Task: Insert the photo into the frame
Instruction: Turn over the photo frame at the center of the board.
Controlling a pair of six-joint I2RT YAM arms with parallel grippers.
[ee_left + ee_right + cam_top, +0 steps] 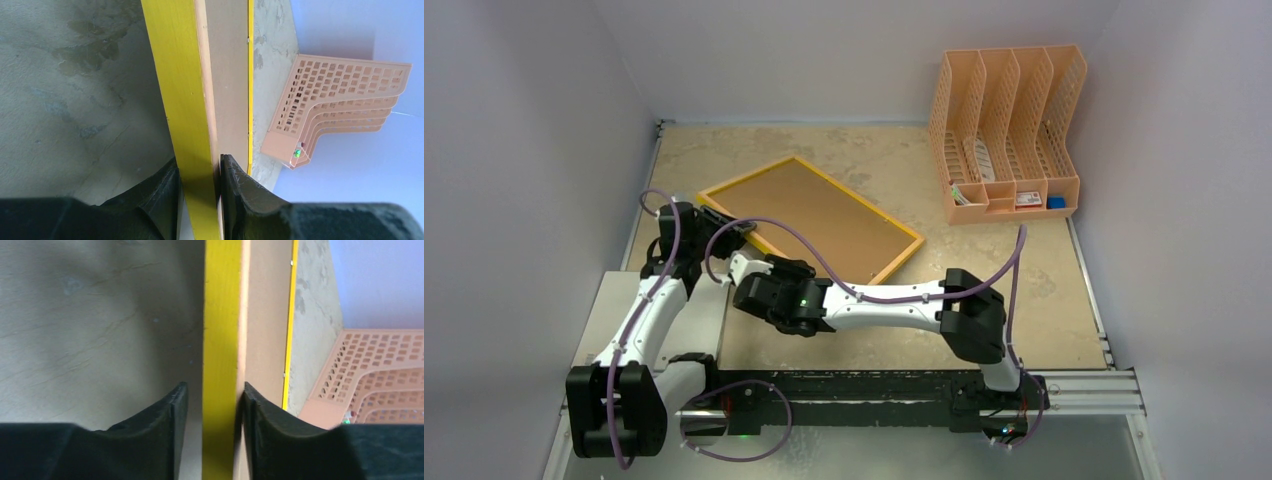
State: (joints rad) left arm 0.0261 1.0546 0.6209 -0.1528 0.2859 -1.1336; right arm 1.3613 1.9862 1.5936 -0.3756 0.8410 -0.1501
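My left claw clamping near long rail of frame by left corner. My right claw straddling same rail just beside it, gap showing at one finger, not gripping. Frame at left-centre, near rail held up above bench, long axis running from far-left to near-right, along the rail both claws are at. Photo not showing.

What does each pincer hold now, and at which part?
The left pincer grips the frame by its near yellow rail. The right pincer straddles the same rail with a gap on one side: no hold yet.
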